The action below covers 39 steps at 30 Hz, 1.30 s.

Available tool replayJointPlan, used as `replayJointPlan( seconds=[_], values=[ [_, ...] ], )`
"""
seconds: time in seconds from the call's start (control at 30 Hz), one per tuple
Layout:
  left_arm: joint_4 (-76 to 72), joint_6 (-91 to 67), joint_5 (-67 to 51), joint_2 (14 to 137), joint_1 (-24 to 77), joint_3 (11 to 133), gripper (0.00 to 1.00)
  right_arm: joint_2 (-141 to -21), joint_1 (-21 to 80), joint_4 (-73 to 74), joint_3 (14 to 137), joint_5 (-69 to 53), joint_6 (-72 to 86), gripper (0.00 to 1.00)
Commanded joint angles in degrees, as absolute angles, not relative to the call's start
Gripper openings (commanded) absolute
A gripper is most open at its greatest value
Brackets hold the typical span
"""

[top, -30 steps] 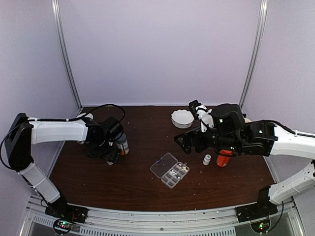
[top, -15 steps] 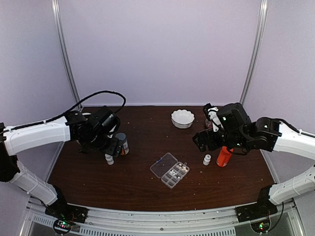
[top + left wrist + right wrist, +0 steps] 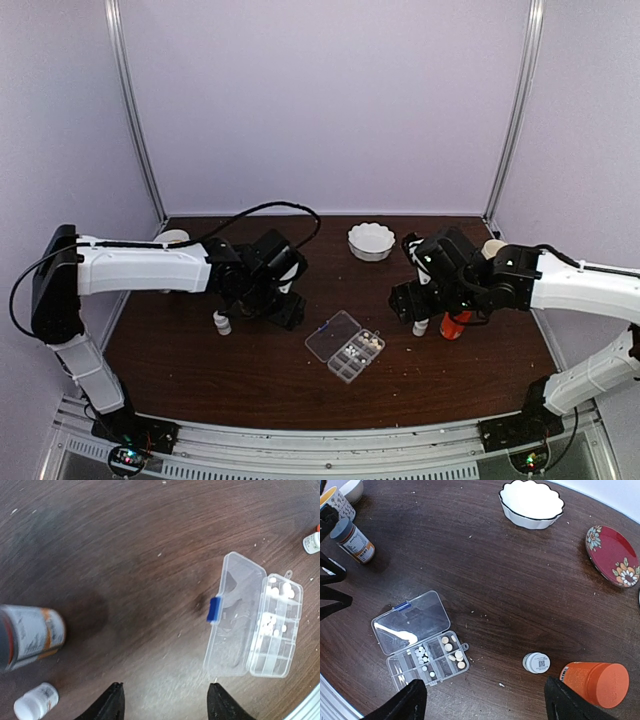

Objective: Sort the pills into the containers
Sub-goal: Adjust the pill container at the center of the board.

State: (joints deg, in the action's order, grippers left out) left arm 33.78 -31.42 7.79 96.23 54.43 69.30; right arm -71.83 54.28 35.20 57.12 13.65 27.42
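The clear organizer box [image 3: 345,346] lies open on the dark table, its lid [image 3: 410,621] folded flat toward the left arm. Small white pills [image 3: 422,656] and pale tan pills [image 3: 452,652] lie in its compartments; they also show in the left wrist view [image 3: 272,620]. My left gripper [image 3: 167,702] is open and empty above bare table, just left of the box [image 3: 255,622]. My right gripper [image 3: 485,705] is open and empty, high above the table between the box and a small white bottle [image 3: 536,662].
An orange bottle [image 3: 595,682] stands by the small white bottle. A white scalloped bowl [image 3: 371,241] sits at the back. A red floral plate [image 3: 612,555] is at the far right. A dark-capped pill bottle [image 3: 30,635] and another small white bottle [image 3: 221,322] stand left.
My left arm has swung right, away from the dark-capped bottle and toward the box. My right arm has drawn back to the right and come lower near the small white bottle.
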Motion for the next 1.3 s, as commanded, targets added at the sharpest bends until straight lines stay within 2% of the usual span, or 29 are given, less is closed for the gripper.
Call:
replayJointPlan(
  seconds=[0.0, 0.2, 0.43, 0.73, 1.07, 1.17, 1.2, 1.27],
  values=[
    [29.2, -27.49, 2.91, 102.22, 54.22, 75.03, 0.59, -72.31, 54.1, 35.29, 58.39, 12.87, 28.85, 0.84],
    [28.65, -27.07, -2.27, 107.97, 54.21, 77.73, 0.54, -73.97, 54.26, 31.97, 56.06, 5.15, 30.65, 0.84],
    [27.67, -27.45, -3.04, 107.5, 54.23, 75.48, 0.54, -76.65, 58.55, 22.91, 49.36, -2.63, 35.54, 0.8],
    [22.89, -33.76, -1.4, 95.52, 54.4, 64.55, 0.55, -82.01, 69.17, 17.63, 45.71, 0.79, 42.32, 0.8],
    [22.23, -36.18, 8.6, 85.42, 54.39, 58.36, 0.58, -94.23, 73.3, 23.83, 55.78, 7.02, 42.42, 0.79],
    [23.21, -35.58, 10.96, 82.91, 54.33, 57.8, 0.59, -95.97, 73.34, 24.9, 57.11, 7.83, 43.29, 0.76],
    [23.61, -35.33, 11.51, 82.31, 54.31, 57.82, 0.59, -96.57, 73.33, 25.15, 57.66, 7.87, 43.34, 0.7],
    [24.33, -34.8, 12.24, 81.46, 54.23, 57.91, 0.6, -97.77, 73.37, 25.7, 58.97, 7.8, 43.21, 0.66]
  ],
)
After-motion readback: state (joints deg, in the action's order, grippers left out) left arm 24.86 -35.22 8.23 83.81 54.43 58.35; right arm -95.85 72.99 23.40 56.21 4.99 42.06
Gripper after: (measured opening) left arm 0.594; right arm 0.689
